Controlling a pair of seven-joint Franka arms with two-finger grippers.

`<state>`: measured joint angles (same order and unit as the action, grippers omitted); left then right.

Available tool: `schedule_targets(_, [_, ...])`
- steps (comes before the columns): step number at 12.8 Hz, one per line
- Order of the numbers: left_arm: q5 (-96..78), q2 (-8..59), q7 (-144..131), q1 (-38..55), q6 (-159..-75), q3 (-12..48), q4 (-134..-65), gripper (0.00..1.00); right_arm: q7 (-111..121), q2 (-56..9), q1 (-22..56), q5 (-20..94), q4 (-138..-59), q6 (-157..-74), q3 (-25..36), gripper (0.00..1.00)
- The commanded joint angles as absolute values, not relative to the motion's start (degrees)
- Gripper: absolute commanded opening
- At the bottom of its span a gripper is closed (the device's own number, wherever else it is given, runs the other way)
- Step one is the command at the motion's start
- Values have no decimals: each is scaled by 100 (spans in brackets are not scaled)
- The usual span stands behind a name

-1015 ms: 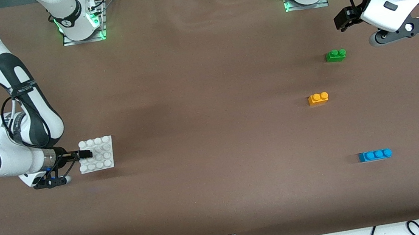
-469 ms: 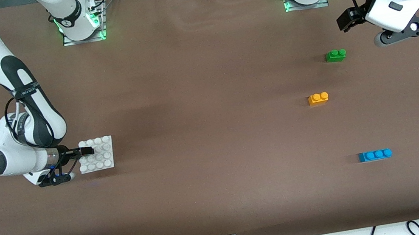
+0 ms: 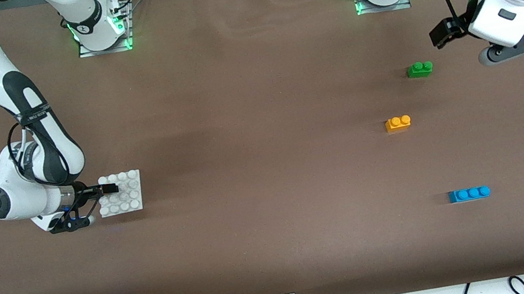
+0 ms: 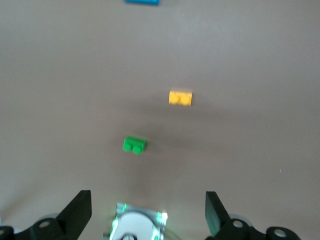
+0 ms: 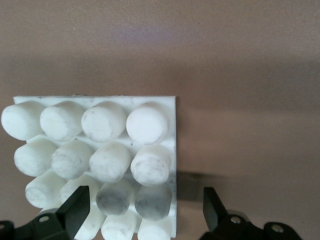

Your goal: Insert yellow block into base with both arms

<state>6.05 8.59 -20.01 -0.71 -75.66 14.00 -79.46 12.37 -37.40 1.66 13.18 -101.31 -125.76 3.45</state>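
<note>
Front view: yellow block [image 3: 398,123] lies lengthwise along the surface [image 3: 273,209], studs up; my left claw [image 4: 148,212] and right claw [image 5: 145,210] gape empty.

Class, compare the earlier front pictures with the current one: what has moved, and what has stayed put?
The left end effector drifted toward the left arm's end of the table, open and empty. The right end effector edged slightly farther over the base, open, gripping nothing. The yellow block, green brick and blue brick have not moved.
</note>
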Motion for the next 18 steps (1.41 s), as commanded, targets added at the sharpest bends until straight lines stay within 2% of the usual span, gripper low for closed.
schedule_targets(1, [396, -103, -1259, -97, -8506, 1082, -9305, 100, 1389, -3806, 123, 1441, -10055, -12595, 316, 93])
schedule_targets(3, [317, -97, -1204, -70, -8717, 959, -9404, 100, 1389, -3823, 132, 1441, -10055, -12595, 316, 77])
schedule_targets(6, [-52, -167, -1072, -44, -8815, 765, -9527, 100, 1354, -3841, 149, 1441, -10055, -12586, 316, 64])
schedule_targets(12, [-290, -149, -703, 316, -9201, 212, -9659, 100, 1292, -3867, 316, 1476, -10055, -12603, 308, 64])
schedule_targets(18, [-255, -114, -703, 308, -9088, 246, -9483, 100, 1003, -3946, 544, 1573, -9958, -12595, 247, 64])
